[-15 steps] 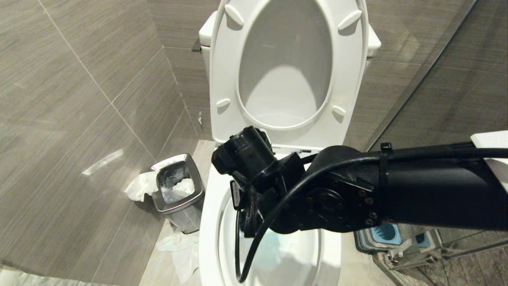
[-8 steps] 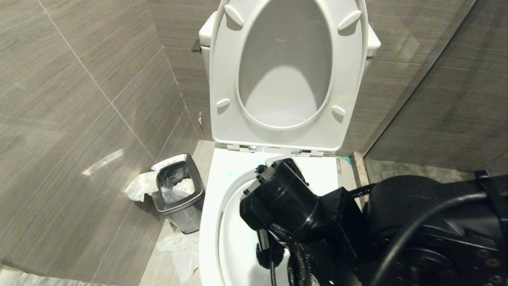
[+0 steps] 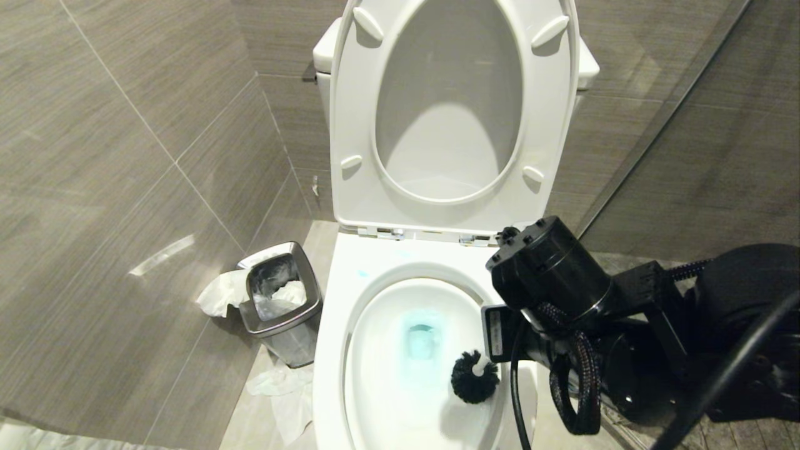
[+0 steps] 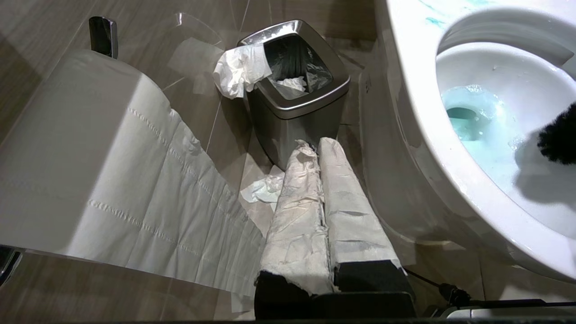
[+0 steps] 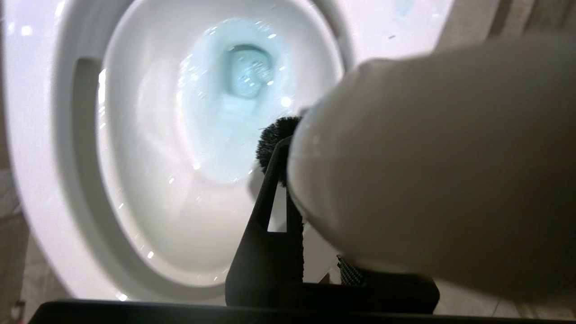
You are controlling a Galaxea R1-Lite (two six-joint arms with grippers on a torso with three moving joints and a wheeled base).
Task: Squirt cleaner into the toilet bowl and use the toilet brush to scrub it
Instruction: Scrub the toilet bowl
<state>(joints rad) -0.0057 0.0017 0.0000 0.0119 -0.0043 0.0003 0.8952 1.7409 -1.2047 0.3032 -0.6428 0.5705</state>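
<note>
Cleaner (image 3: 424, 337): already tinting the toilet bowl (image 3: 331, 375). Your right gripper (image 5: 288, 211) grasps the toilet brush (image 3: 475, 377); scrubbing remains. Left gripper (image 4: 320, 180) clenched, idle.

You see the toilet bowl (image 3: 331, 350) from above, its seat and lid (image 3: 350, 125) raised against the tank. Turquoise cleaner (image 3: 424, 336) tints the water at the drain, and a small turquoise smear sits on the flat rim behind the basin. The toilet brush (image 3: 474, 377) shows its black bristle head inside the basin, at the right-hand wall, clear of the tinted water. Your right arm (image 3: 625, 325) reaches in from the right, over the bowl's right rim; its body hides the brush handle and the fingers. A steel bin (image 3: 294, 340) stands on the floor left of the bowl, with crumpled tissue (image 3: 215, 294) beside it.
</note>
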